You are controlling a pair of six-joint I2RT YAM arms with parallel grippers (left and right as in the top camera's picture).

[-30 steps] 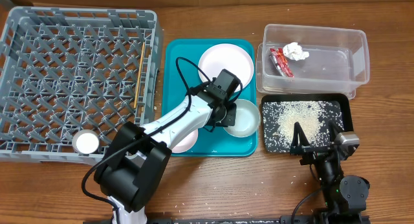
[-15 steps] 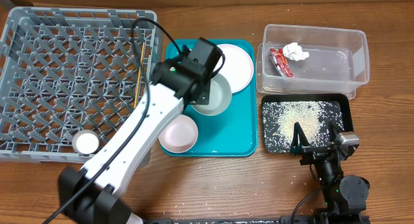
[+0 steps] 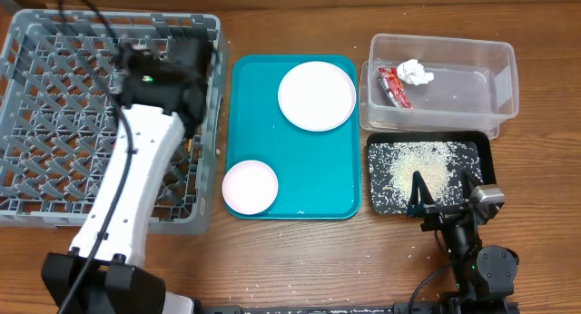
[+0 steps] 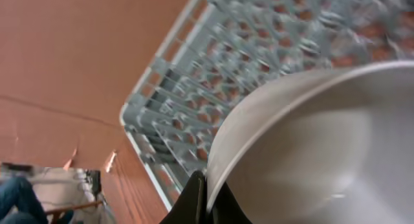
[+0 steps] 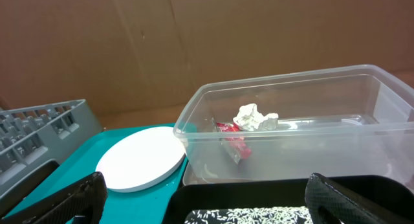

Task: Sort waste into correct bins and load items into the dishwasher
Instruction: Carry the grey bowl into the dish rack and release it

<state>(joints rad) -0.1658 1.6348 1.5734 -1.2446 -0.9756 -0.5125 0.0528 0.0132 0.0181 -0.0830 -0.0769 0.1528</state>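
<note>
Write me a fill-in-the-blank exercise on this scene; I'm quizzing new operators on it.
The black tray holds loose white ___.
The teal tray carries a white plate and a pink ___.
The left gripper is shut on the grey-green bowl, pinching its ___.
The right gripper is ___.
Missing words: rice; bowl; rim; open.

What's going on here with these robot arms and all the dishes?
The left gripper pinches the rim of a greyish-green bowl and holds it over the grey dish rack. The plate and pink bowl sit on the teal tray, not yet loaded. The red wrapper and paper ball lie in the clear tub, and rice is spread in the black tray. The right gripper rests open near that tray, holding nothing.
</note>
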